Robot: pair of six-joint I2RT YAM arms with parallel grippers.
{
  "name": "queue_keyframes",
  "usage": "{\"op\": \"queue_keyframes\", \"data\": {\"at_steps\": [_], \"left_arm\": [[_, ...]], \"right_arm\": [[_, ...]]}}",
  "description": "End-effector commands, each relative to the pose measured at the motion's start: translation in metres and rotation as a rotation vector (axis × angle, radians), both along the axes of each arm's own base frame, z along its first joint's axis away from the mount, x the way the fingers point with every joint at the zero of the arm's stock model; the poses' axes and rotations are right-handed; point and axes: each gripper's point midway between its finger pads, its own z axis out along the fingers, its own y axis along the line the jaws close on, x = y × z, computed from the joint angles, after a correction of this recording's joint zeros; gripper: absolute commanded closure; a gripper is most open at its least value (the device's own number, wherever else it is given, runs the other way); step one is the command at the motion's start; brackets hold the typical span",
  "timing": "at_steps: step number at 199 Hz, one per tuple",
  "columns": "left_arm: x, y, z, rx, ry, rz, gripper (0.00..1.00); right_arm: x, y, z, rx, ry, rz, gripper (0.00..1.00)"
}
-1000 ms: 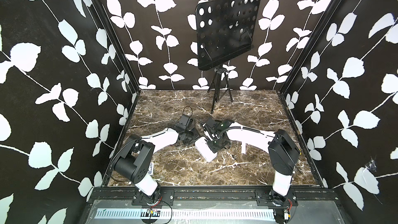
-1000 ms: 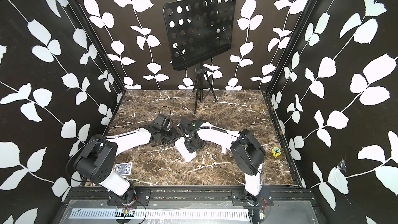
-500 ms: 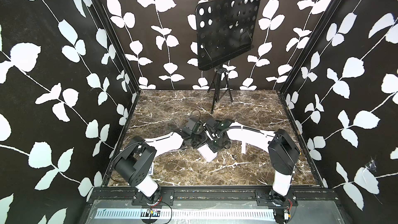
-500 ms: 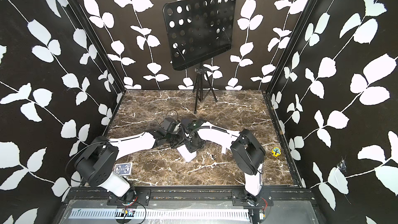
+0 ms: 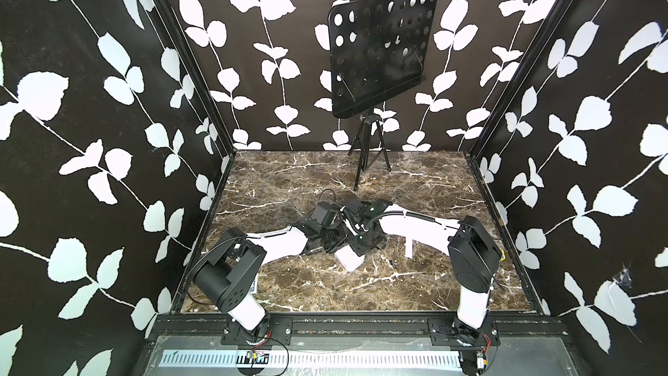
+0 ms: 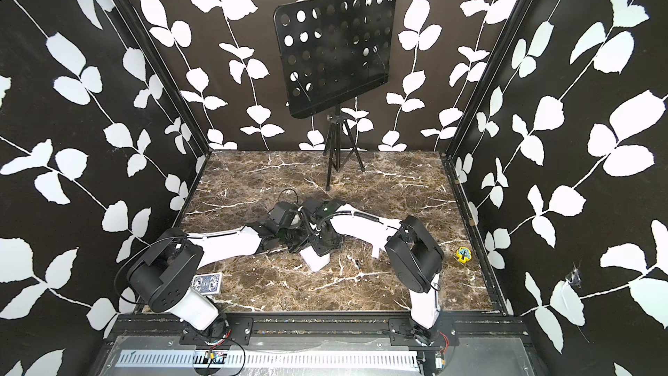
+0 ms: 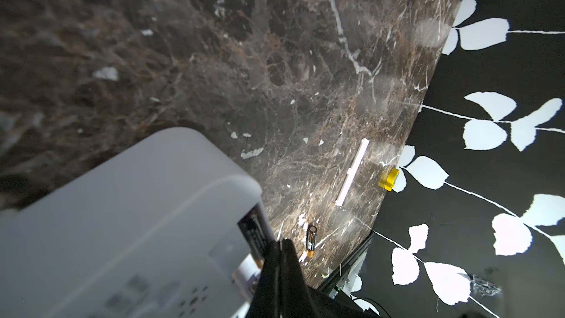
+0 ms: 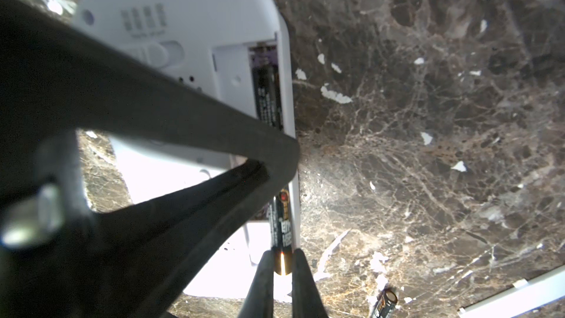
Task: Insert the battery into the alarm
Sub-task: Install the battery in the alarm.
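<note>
I'm seating battery in alarm; right gripper pinching its end, left gripper fingers together, empty. Next, I reckon: pressing flush.

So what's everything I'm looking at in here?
alarm: one, white, mid-table, back showing.
slot battery: at least one, black-copper, in alarm's open slot.
loose battery: one, black-copper, on table beside alarm.
strip: one, white, right of alarm.
token: one, yellow-blue, near right wall.
card box: one, blue-patterned, by left arm's base.
music stand: one, black, table's back.
table: one, brown marble.
left end effector: one, black, shut, at alarm's slot.
right end effector: one, black, shut on slot battery.
</note>
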Motion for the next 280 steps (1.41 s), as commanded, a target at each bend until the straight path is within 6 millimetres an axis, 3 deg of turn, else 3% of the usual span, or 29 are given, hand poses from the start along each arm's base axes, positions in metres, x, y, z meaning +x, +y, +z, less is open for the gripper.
{"op": "queue_keyframes", "data": {"at_steps": [1, 121, 249, 280], "left_arm": [[-0.013, 0.001, 0.000, -0.019, 0.026, -0.022, 0.98], [-0.040, 0.031, -0.024, 0.143, 0.076, -0.092, 1.00], [-0.054, 0.022, -0.036, 0.144, 0.088, -0.122, 1.00], [-0.054, 0.025, -0.036, 0.163, 0.087, -0.129, 1.00]], "right_arm": [[-0.001, 0.006, -0.012, -0.006, 0.016, 0.011, 0.88], [0.004, 0.004, -0.030, -0.062, 0.030, -0.009, 0.93], [0.006, 0.018, -0.056, -0.015, 0.085, -0.084, 1.00], [0.008, 0.025, -0.046, 0.047, 0.073, -0.086, 1.00]]}}
